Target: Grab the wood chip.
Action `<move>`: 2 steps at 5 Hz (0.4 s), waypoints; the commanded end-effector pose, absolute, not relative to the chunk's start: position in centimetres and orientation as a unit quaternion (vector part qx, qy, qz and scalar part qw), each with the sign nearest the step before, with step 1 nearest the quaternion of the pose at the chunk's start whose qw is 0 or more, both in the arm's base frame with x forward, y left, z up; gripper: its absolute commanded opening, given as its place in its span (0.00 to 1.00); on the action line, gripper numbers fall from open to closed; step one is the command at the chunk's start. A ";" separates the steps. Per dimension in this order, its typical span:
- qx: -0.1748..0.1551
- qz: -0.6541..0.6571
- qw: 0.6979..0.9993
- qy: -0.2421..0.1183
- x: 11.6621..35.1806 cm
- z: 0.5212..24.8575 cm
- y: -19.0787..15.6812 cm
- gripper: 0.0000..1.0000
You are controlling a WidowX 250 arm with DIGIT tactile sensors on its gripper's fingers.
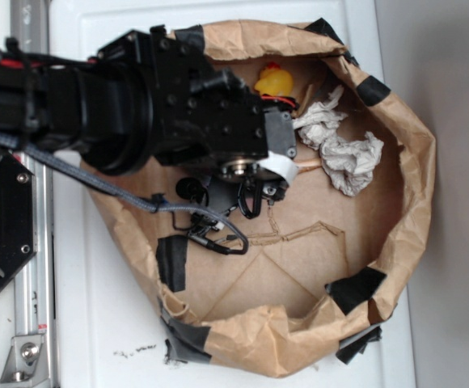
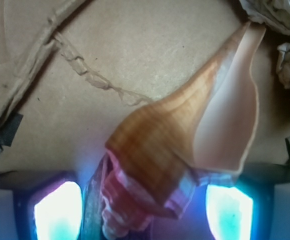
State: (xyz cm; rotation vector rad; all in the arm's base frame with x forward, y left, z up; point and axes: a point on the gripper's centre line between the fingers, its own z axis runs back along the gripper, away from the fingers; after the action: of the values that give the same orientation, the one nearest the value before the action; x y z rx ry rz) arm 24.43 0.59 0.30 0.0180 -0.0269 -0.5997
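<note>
Exterior view, left to right: the black arm [image 1: 97, 97] is reaching in from 9 o'clock over the white table [image 1: 81, 323]. Its claw [image 1: 251, 198] is pointing down into a taped brown paper bag [image 1: 396, 202]. A yellow toy duck [image 1: 273, 81] is sitting at 12 o'clock of the claw. Crumpled paper [image 1: 344, 145] is lying at 2 o'clock. The wood chip is not showing in this view, as the arm is covering the spot.

Wrist view, left to right: the claw [image 2: 144, 210] is standing with its jaws apart. Both glowing pads [image 2: 57, 210] are showing at the bottom edge and neither is visibly pressing on anything. Just inside the left pad, a thin dark streaky strip is running from 6 towards 12 o'clock. This strip is judged to be the wood chip [image 2: 92, 200], though blur and glare are leaving that uncertain. A seashell [image 2: 185, 135] is touching it on the right, filling most of the gap and pointing its tail towards 1 o'clock.

Step in hand, as a judgement: the claw is lining up for the grasp and nothing is being held yet. The next move is calling for a shift towards 9 o'clock, so that the jaws are closing on the strip and not on the seashell.
</note>
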 end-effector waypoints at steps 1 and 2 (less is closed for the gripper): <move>0.015 -0.301 0.954 -0.013 23.0 -0.6 -0.4 0.00; 0.012 -0.297 0.955 -0.014 23.1 -0.5 -0.2 0.00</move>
State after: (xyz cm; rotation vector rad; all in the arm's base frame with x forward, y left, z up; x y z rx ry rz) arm 24.01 0.45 0.26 0.0301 -0.0478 -0.5807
